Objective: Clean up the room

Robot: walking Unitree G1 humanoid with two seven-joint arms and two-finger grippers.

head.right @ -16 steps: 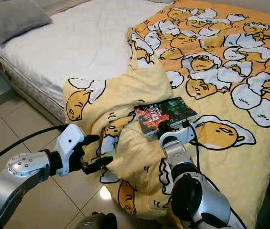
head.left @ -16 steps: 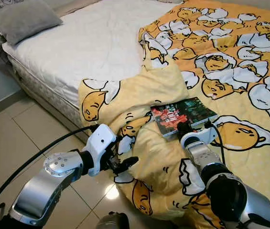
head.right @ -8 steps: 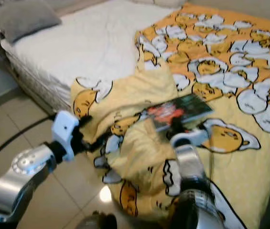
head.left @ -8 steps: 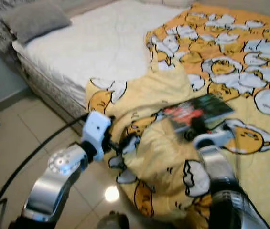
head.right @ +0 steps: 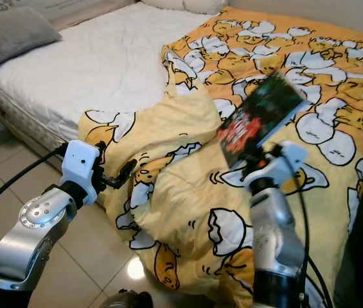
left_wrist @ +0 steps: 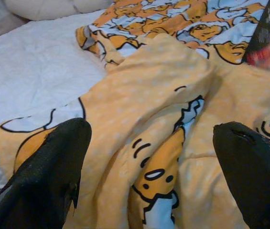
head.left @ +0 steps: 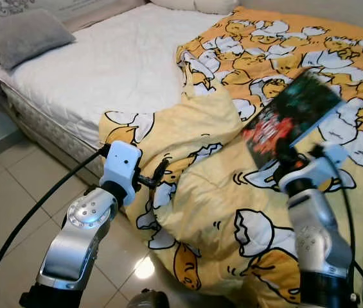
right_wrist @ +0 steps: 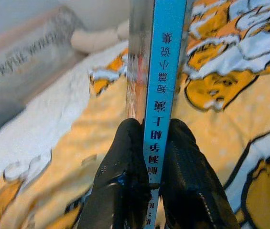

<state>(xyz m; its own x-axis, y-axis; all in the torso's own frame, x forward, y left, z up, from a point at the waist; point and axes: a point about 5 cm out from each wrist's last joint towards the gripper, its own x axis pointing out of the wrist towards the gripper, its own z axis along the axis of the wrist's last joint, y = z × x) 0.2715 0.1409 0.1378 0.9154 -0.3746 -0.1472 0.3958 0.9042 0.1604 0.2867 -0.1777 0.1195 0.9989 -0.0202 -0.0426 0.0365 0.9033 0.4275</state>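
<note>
A dark book point(head.left: 288, 117) with a red and green cover hangs tilted above the yellow egg-print blanket point(head.left: 213, 192), clear of the bed. My right gripper point(head.left: 283, 156) is shut on its lower edge; in the right wrist view both fingers point(right_wrist: 125, 162) pinch the book's blue spine point(right_wrist: 161, 71). My left gripper point(head.left: 158, 176) is open at the blanket's bunched fold near the bed's edge, with the blanket point(left_wrist: 149, 119) lying between its fingertips point(left_wrist: 48, 167) in the left wrist view.
The white mattress point(head.left: 117, 64) lies bare on the left half, with a grey pillow point(head.left: 24, 35) at its far corner. The blanket hangs over the bed's side onto the tiled floor point(head.left: 14, 192). A black cable point(head.left: 33, 218) trails from my left arm.
My right gripper has lifted the book off the blanket and raised it to the right. My left gripper has moved up toward the blanket fold. The camera has shifted too.
</note>
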